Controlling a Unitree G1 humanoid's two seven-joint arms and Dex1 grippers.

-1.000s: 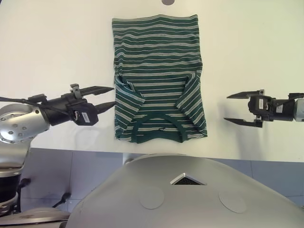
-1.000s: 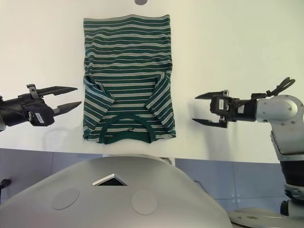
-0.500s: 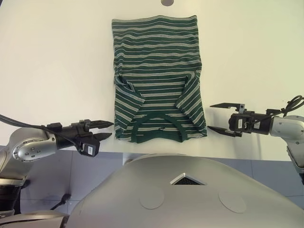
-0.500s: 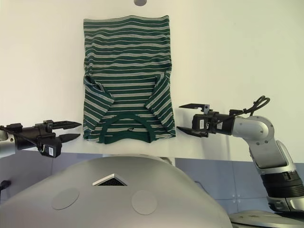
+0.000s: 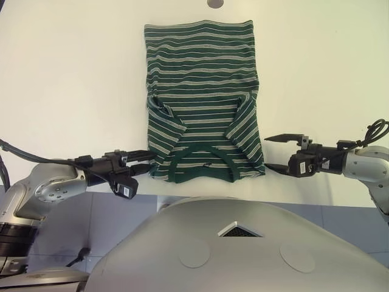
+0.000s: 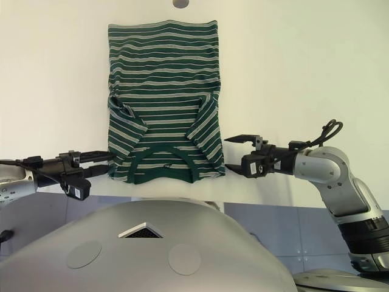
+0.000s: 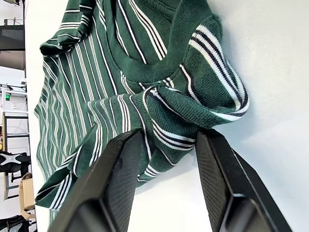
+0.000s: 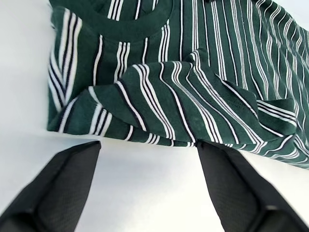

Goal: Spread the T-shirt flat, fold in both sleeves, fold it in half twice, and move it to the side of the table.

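Two grippers sit low at the near edge of the white table (image 5: pixel 73 79), one at each near corner of the T-shirt (image 5: pixel 203 91). The left gripper (image 5: pixel 146 168) has reached the shirt's near-left shoulder corner. Its fingers (image 7: pixel 120 179) stand parted on either side of a bunched lump of striped cloth, with the fabric lying between them rather than pinched flat. The right gripper (image 5: pixel 267 153) is spread wide just beside the near-right corner, one finger above the other. From its wrist view the shirt's edge lies ahead of the fingertips, with bare tabletop between them.

The dark green, white-striped shirt lies on the middle of the table as a long narrow rectangle. Its long axis runs straight away from the robot. The collar (image 5: pixel 204 148) is at the near end, close to the table edge, and the hem (image 5: pixel 197 24) is at the far end. Both sleeves are folded in over the chest: both as slanted flaps of about the same length.

Beyond the hem, a small grey disc (image 5: pixel 214 2) sits at the table's far edge.
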